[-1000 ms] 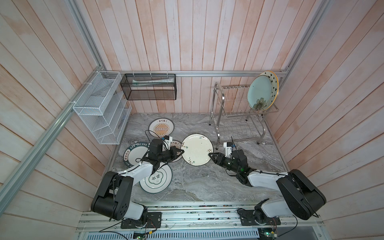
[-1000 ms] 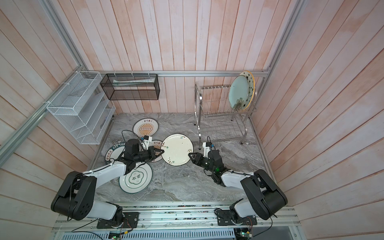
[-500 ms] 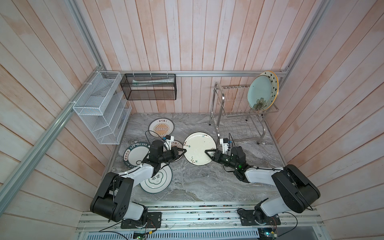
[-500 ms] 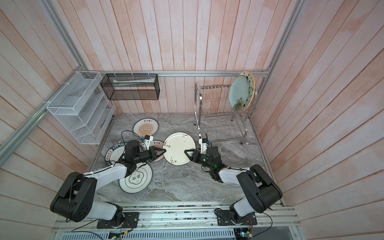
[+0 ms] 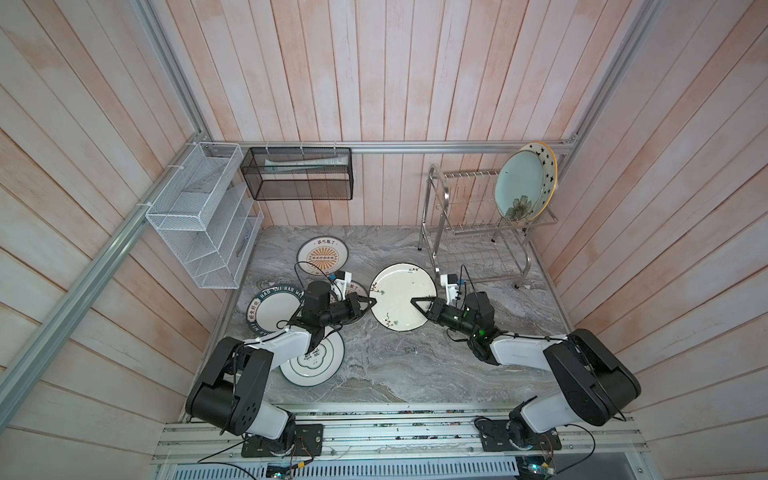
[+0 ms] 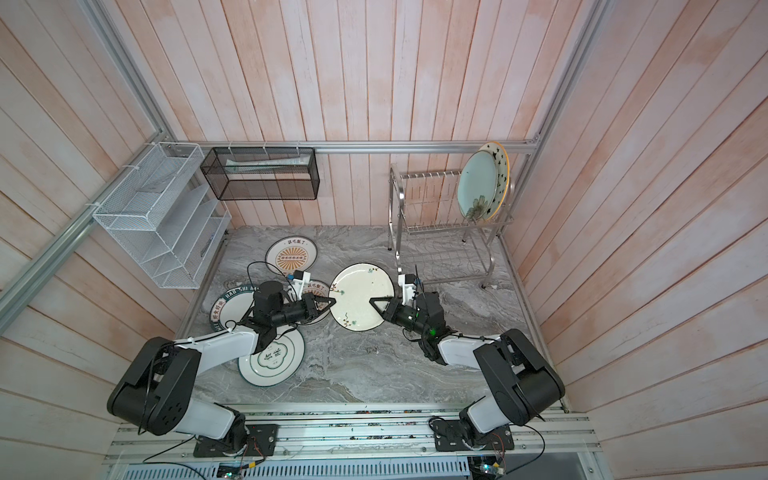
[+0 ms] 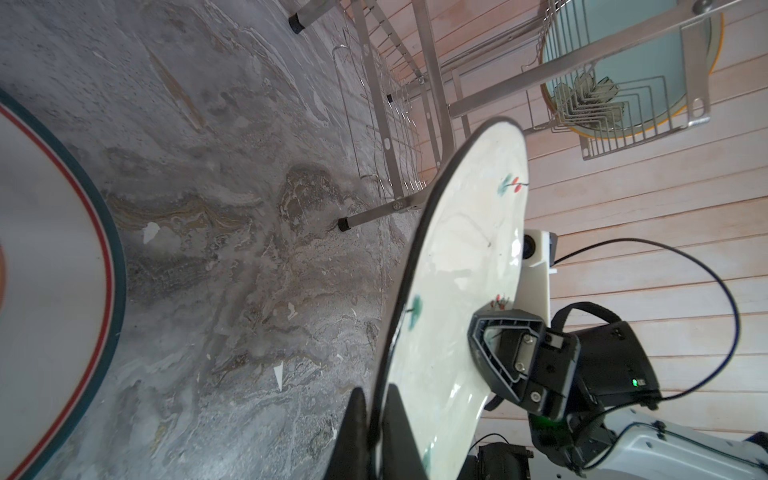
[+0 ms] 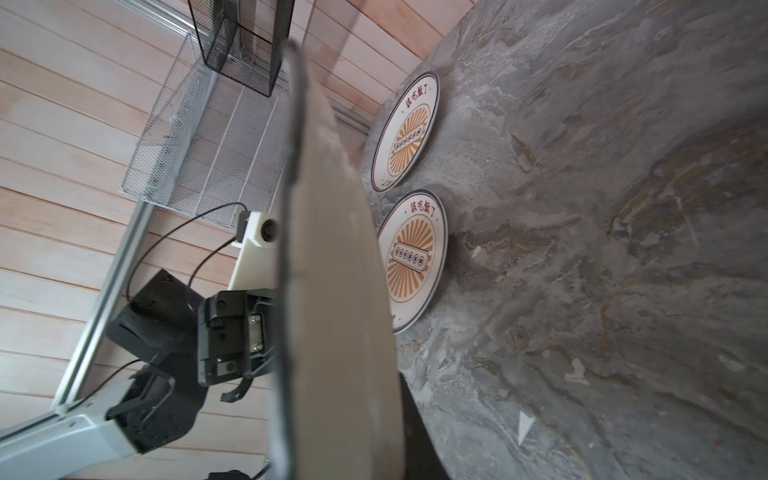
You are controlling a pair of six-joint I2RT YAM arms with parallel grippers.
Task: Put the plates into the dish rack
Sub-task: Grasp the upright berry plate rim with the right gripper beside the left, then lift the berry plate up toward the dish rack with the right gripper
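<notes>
Left jaws pinch cream plate [image 5: 400, 293] rim; right jaws clamp opposite rim.

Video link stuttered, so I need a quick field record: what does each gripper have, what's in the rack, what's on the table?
left gripper: shut on cream plate, at its rim
right gripper: shut on the same plate, opposite rim
cream plate: held up, tilted, between both grippers
dish rack, upper tier: pale-blue plate, star-rimmed plate, both standing on edge
table: sunburst plate, second sunburst plate, lettered-rim plate, green-ringed plate
</notes>
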